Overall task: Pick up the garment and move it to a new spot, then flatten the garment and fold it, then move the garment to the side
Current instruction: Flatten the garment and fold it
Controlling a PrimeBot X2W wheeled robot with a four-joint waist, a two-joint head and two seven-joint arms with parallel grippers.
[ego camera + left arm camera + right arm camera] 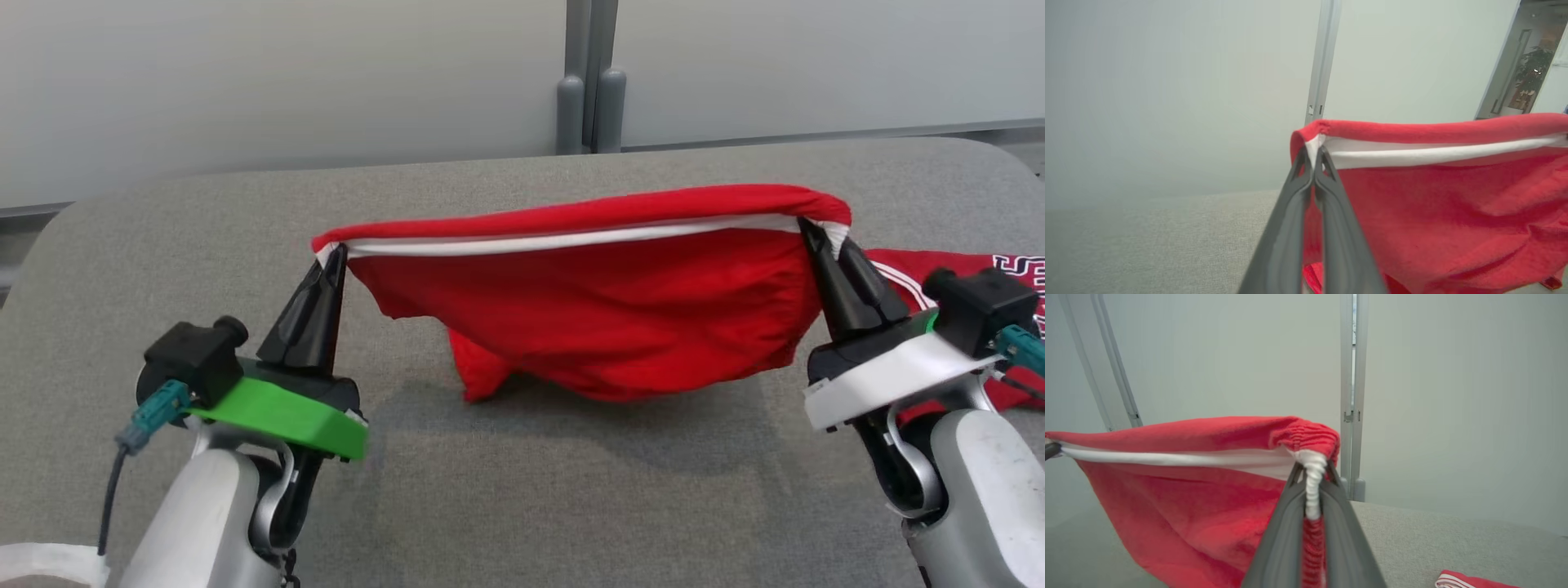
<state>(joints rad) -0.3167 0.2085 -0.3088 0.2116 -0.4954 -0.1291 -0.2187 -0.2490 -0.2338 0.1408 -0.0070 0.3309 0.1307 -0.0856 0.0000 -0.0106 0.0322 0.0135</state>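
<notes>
Head view — garment (588, 314) between tools (331, 255) (808, 227)

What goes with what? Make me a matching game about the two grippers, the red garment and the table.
1. left gripper
2. right gripper
3. garment
4. table

a. grey, underneath
b. green plate behind it
c. white plate behind it
d. held up, stretched between both grippers

Pairs: 1-b, 2-c, 3-d, 4-a.
</notes>
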